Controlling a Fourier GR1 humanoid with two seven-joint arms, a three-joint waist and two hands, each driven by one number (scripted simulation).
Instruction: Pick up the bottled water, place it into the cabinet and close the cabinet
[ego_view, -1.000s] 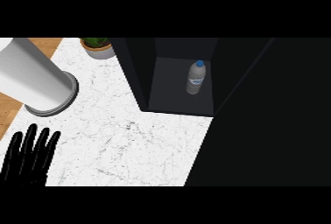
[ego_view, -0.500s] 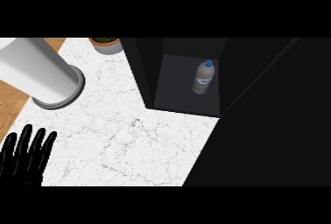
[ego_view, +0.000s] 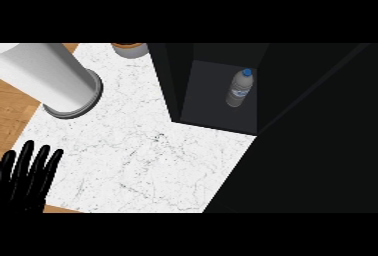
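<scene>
Already your water bottle (ego_view: 239, 88) stands upright inside the dark cabinet (ego_view: 221, 107), well up and right of your only visible robot hand (ego_view: 28, 176), the left, resting spread and empty at the surface's (ego_view: 140, 155) lower-left edge.

The whole scene slides in my view: the bottled water (ego_view: 238, 88) in the cabinet (ego_view: 221, 107) now sits further right, the grey cylinder (ego_view: 55, 75) too, and the pot (ego_view: 130, 48) is nearly cut off at the top. My left hand (ego_view: 26, 177) stays low at the left edge.
</scene>
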